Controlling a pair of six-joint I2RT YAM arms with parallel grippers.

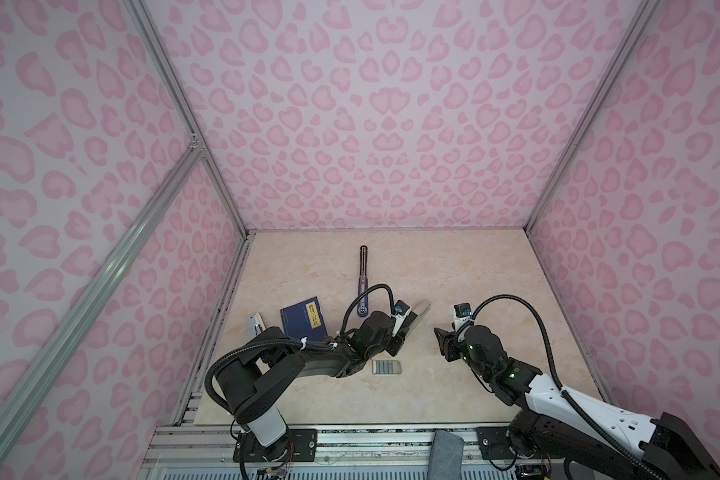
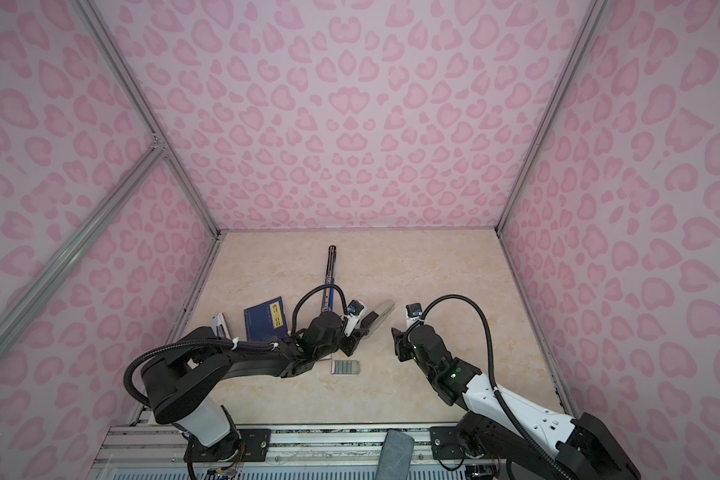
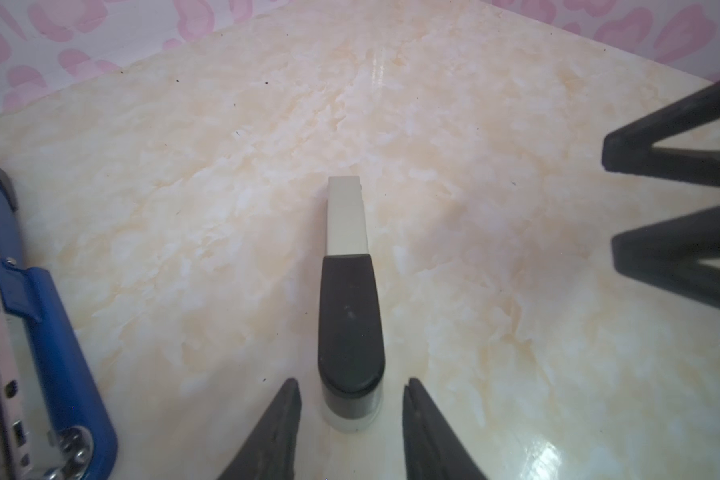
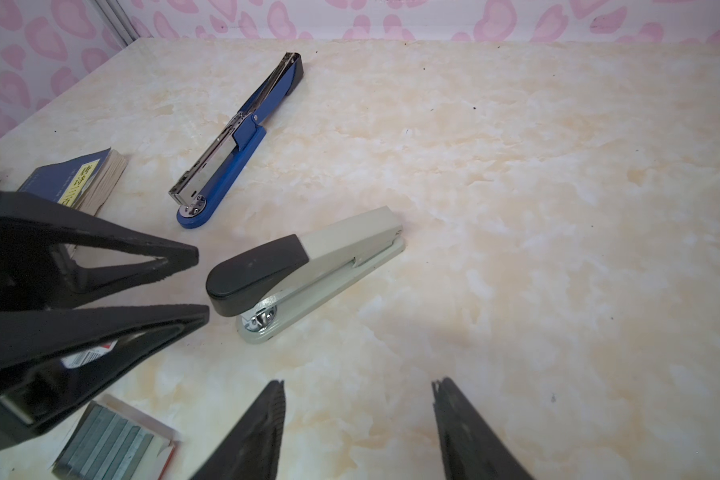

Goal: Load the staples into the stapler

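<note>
The left tool (image 3: 351,381) stands apart just beside the grey stapler (image 4: 329,257), the right tool (image 4: 358,381) apart and empty

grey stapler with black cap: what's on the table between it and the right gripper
Nothing: the right wrist view shows only bare marbled tabletop between the grey black-capped stapler and the right gripper.

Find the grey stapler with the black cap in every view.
Both top views: the grey stapler lies slightly right of and below centre.
Left wrist: mid-picture, black cap nearest the camera.
Right wrist: near mid-picture, seen from its side.
Shared landmark: the blue stapler, close by in all four.
</note>
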